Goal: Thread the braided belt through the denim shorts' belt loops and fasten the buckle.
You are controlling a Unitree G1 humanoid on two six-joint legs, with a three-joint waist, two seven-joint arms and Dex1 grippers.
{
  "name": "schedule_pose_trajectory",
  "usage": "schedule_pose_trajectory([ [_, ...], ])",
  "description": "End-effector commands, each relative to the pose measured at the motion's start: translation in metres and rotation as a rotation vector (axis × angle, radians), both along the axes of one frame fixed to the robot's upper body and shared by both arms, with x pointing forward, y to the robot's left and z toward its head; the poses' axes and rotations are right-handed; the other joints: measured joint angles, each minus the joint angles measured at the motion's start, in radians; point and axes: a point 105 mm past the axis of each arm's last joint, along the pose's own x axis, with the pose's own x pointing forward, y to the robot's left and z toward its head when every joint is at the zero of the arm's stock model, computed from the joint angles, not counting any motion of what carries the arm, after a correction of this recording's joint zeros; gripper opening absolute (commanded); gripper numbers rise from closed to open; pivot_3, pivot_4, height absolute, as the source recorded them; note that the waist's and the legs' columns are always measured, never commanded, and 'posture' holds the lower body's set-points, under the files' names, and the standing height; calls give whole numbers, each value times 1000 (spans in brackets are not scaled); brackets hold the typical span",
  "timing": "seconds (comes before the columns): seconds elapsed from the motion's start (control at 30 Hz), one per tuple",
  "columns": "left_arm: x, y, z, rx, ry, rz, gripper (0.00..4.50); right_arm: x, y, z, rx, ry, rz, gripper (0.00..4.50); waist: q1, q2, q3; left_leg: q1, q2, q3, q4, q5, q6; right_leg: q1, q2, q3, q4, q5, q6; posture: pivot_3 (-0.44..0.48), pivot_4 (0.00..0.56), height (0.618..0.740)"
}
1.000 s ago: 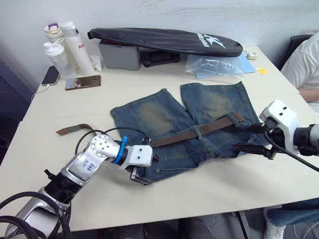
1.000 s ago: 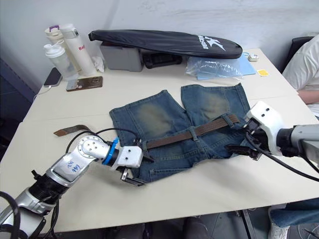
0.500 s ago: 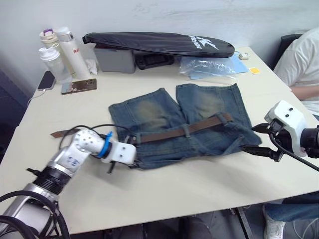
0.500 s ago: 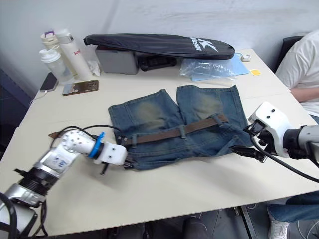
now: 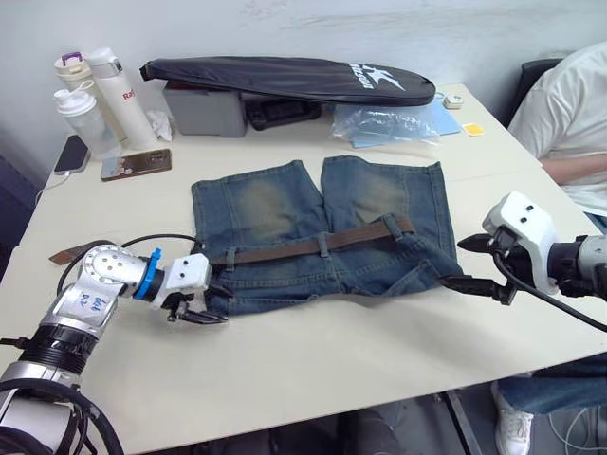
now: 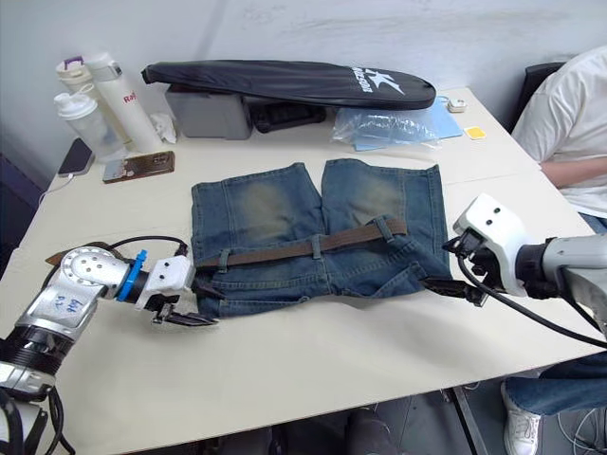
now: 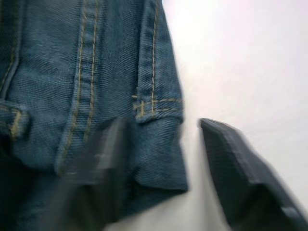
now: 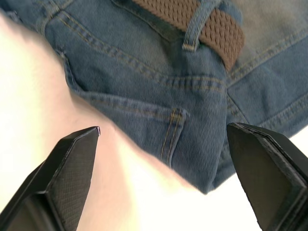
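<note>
Left eye view: the denim shorts (image 5: pixel 318 232) lie flat on the table (image 5: pixel 313 365), waistband toward the near edge. The braided belt (image 5: pixel 313 245) runs left to right along the waistband, under the belt loops (image 5: pixel 324 245) at the middle and right. Its right end stops just past the right loop; its left length trails off the shorts, behind the left arm, to a brown end (image 5: pixel 64 255) lying on the table at far left. I cannot make out the buckle. The left claw (image 5: pixel 201 305) sits at the waistband's near left corner, fingers apart. The right claw (image 5: pixel 471 265) hovers just right of the shorts' right edge, fingers spread.

Right eye view: the same layout; a person's sleeve (image 6: pixel 569 114) shows at far right.

Left wrist view: the claw's fingers (image 7: pixel 240 168) stand apart, straddling the stitched corner of the denim without closing on it.

Right wrist view: the fingers (image 8: pixel 72 166) are wide apart; the belt's woven end (image 8: pixel 219 36) lies ahead of them, beyond the loop.

The belt's long axis runs left to right, so the loose length to feed lies on the left arm's side, and the left claw looks nearer to it.
</note>
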Motion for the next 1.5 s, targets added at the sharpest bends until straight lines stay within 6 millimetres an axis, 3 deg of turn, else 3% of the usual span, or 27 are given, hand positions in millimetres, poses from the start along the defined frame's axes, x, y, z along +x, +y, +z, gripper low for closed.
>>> schedule_pose_trajectory([
  [0.03,4,11,52,-202,65,137,4430,8,-4,12,60,-41,-48,4500,2,-1,1,0,0,0,0,0,0,0,0,0,0,0,0,0,150,740],
  [0.1,18,20,59,-264,94,276,4430,18,-8,14,105,-58,-115,4500,3,-1,1,0,-1,-1,1,0,0,0,-1,0,0,0,1,0,150,740],
  [0.2,54,36,50,-219,75,552,4430,35,-12,17,156,-87,-201,4500,9,1,-1,0,-3,-1,2,0,-1,2,-2,0,0,2,3,0,150,740],
  [0.3,73,27,57,-315,144,681,4430,48,-15,19,197,-106,-268,4500,18,0,0,0,-5,0,2,1,-1,2,-1,1,1,2,4,0,150,740],
  [0.4,80,1,54,-358,226,676,4430,53,-13,15,202,-105,-282,4500,25,-1,0,-3,-6,0,3,3,-6,-1,0,1,3,3,6,0,150,740],
  [0.53,77,-18,40,-319,325,659,4430,54,-10,14,206,-111,-282,4500,26,-1,1,-3,-9,1,3,4,-6,-1,-1,1,2,3,6,0,150,740],
  [0.8,67,-19,13,-249,408,660,4430,49,-8,7,219,-105,-289,4500,24,-1,1,-2,-8,1,3,4,-7,-1,0,1,2,3,6,0,150,740],
  [1.1,62,-33,8,-284,471,601,4430,49,-7,6,225,-110,-300,4500,27,-1,0,-2,-10,1,3,4,-7,1,-2,1,2,3,6,0,150,740],
  [1.5,72,-45,0,-388,552,642,4430,50,-2,7,232,-125,-298,4500,31,0,-1,-2,-12,-1,3,4,-7,2,-3,1,2,4,7,0,150,740],
])
